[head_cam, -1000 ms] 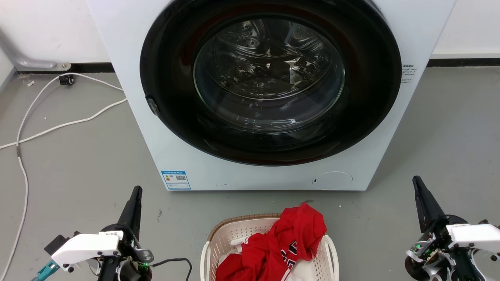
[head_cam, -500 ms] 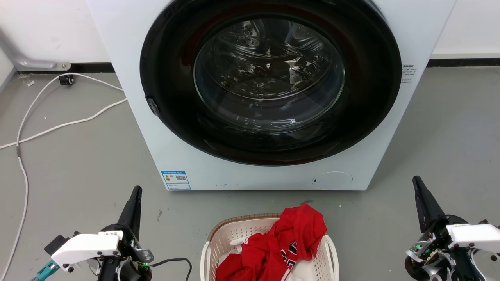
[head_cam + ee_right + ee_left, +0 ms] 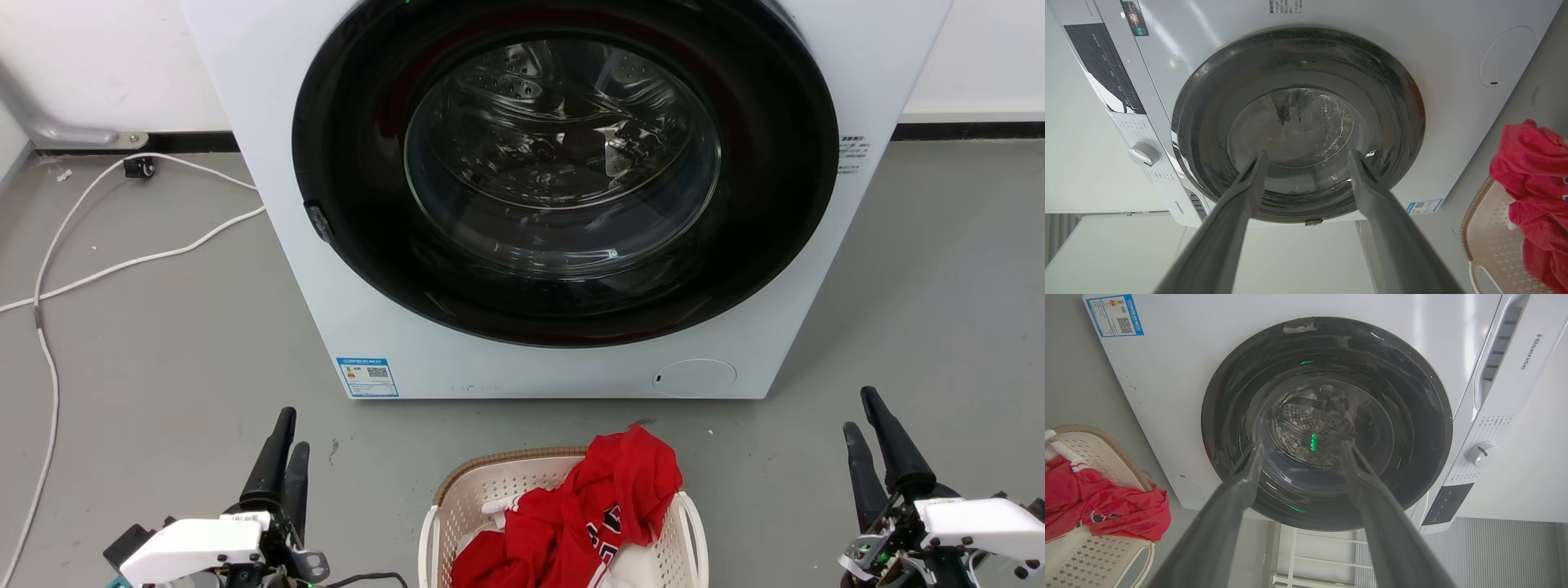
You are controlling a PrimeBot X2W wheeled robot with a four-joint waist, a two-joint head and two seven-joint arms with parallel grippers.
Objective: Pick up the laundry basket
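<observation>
Down at the robot's sides, the left gripper [image 3: 292, 433] and right gripper [image 3: 859, 412] hang free, each with its 2 fingers spread apart, holding nothing. Between them on the grey floor [image 3: 163, 359] sits the laundry basket [image 3: 490, 462], a red garment [image 3: 604, 506] heaped inside. Just beyond stands the washing machine [image 3: 269, 122]; a white cable [image 3: 122, 263] trails to its left.

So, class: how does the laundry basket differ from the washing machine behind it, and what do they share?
The laundry basket is small and perforated; the washing machine is large and smooth-panelled. The basket is open-topped, holding red clothing; the machine's round door is shut. Both are pale and stand on the floor.
</observation>
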